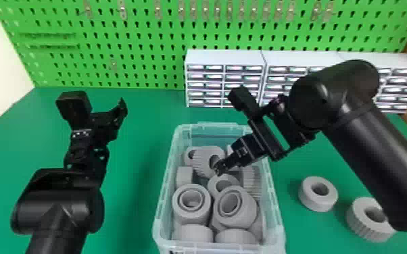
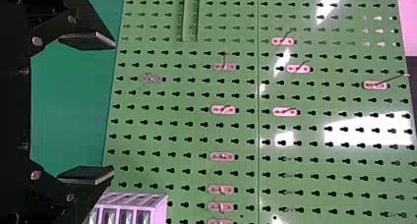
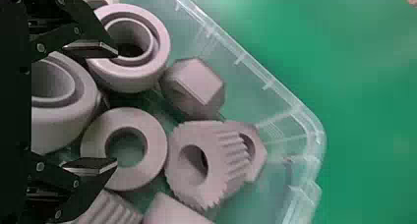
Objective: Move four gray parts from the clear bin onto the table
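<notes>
Fingers, right gripper [image 3: 117, 107]: spread apart, with nothing pinched, above the parts in the clear bin [image 1: 166, 189].
Fingers, left gripper [image 2: 114, 108]: also spread and empty, parked over the left part of the green table [image 1: 138, 135].
Plain ring [image 3: 93, 140]: in the bin, beside the toothed part [image 3: 214, 180]; it looks the likeliest pick, though the toothed part is near too.
Risk, ring: one fingertip overlaps its rim in the right wrist view, so going straight down could press on the edge instead of straddling it, because the grip sits off centre.
Risk, neighbours: the parts are packed closely, so the other finger could snag the stepped collar [image 3: 160, 42] and tip it.
Ring's direction: its hole faces largely upward; it is round and flat, so no single long axis, and the hole runs through its short way.
Toothed part's direction: tipped over, its hole turned towards the right side in the head view, ridges running along the hole's line.
Table: a smooth ring [image 1: 312, 202] and a toothed ring [image 1: 357, 212] lie right of the bin; two parts would remain.
</notes>
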### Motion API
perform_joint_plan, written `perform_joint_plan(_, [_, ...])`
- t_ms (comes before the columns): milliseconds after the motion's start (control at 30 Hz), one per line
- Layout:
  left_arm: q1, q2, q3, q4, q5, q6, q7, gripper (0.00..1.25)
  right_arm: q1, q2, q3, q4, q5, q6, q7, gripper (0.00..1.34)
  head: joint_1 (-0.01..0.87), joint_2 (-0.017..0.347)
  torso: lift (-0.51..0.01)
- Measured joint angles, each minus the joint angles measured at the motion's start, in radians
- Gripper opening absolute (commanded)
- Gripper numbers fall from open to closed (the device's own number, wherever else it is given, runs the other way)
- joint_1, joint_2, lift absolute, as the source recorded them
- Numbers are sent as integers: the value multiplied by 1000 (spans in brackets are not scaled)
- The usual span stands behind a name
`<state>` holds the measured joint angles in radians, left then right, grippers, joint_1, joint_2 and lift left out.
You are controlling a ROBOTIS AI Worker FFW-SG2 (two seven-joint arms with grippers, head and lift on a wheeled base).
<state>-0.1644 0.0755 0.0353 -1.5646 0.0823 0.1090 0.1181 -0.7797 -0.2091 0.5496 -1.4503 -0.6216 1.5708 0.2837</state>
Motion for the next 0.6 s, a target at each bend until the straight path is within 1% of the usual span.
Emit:
perform_joint_plan(133, [-5,7,-7,0,-1,-1,0,900,-6,4,24,20,-18,-5,0,864,693,72,-52])
perform_joint_plan(333, [-13,26,-19,0,10,-1,0,900,-17,10,68,52,-45,-29,0,864,693,72,-52])
perform_joint_plan(600, [-26,34,-34,0,3,0,0,900,-31,17,100,91,-68,-56,3,864,693,72,-52])
